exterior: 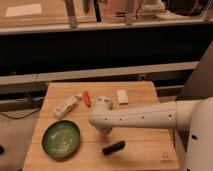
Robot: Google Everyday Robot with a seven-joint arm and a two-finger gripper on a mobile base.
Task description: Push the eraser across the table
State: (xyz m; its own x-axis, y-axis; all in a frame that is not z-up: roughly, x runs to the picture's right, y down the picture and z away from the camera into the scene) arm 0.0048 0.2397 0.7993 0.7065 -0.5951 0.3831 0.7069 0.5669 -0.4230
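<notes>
1. Eraser (114,147): lay flat on the near part of the wooden table (145,142), a little right of the green plate (61,139).
2. Gripper (101,128): hung just past the eraser on its far-left side, mostly hidden under the white arm (145,116); jaws shut, held nothing.
3. Farther back: a white tube (67,105), an orange marker (87,98) and a small white block (122,96).
</notes>
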